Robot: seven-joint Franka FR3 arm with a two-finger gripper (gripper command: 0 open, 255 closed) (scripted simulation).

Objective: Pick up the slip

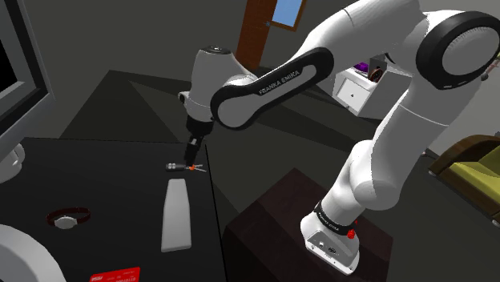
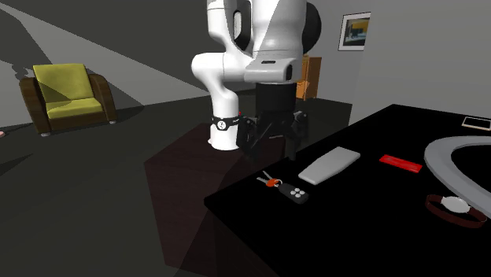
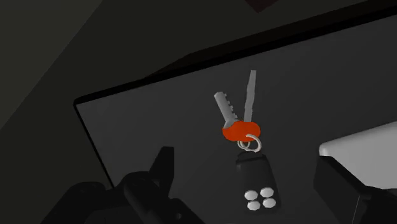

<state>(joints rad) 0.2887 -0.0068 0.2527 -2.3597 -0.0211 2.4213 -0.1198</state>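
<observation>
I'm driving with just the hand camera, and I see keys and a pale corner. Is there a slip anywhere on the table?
Observer: Yes. A flat red slip lies on the black table, beyond the long grey slab as seen from the keys.
Child: Is anything else up there?
Observer: A wristwatch lies farther along, beside a big curved grey thing.
Child: So where's my hand?
Observer: The gripper hangs open over the keys near the table's corner, with the slab between it and the slip.
</observation>
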